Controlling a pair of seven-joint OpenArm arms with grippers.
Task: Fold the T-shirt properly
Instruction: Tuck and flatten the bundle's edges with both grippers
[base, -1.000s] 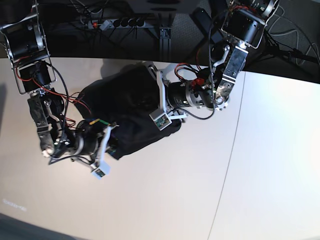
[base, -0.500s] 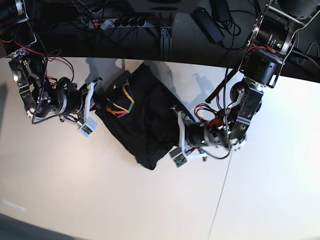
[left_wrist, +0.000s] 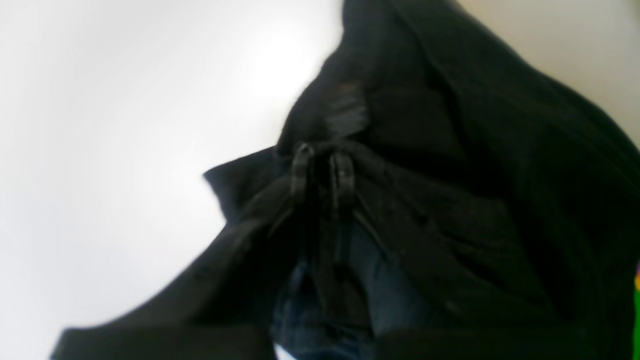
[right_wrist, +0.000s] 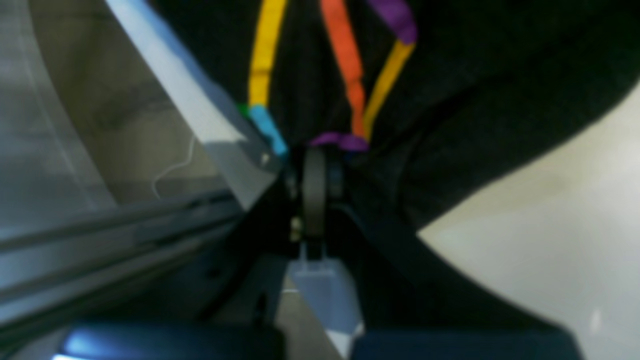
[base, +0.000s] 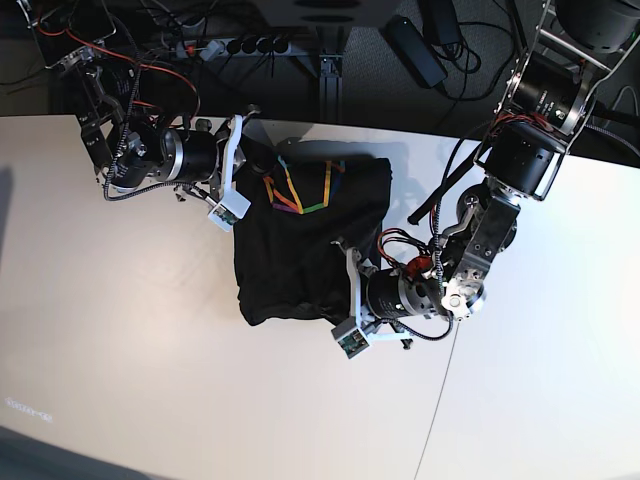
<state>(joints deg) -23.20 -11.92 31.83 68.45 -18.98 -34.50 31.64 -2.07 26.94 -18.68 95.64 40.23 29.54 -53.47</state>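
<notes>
The black T-shirt (base: 300, 255) lies partly spread on the table, with its rainbow line graphic (base: 297, 190) facing up near the back. My right gripper (base: 254, 166) is shut on the shirt's back-left edge. In the right wrist view its fingers (right_wrist: 315, 175) pinch the cloth just below the coloured lines (right_wrist: 345, 75). My left gripper (base: 335, 290) is shut on the shirt's front-right edge. In the left wrist view its fingertips (left_wrist: 300, 167) clamp a bunched fold of black fabric (left_wrist: 450, 200). The neck label is not visible.
A power strip (base: 235, 45), a black adapter (base: 415, 50) and cables lie behind the table's back edge (base: 150, 116). A seam (base: 450, 370) runs down the table at the right. Pale tabletop (base: 150, 350) extends to the front and left of the shirt.
My right gripper has moved up and right to the back edge with the cloth. My left gripper has moved toward the front. The shirt has been pulled from a narrow bunch into a wider shape.
</notes>
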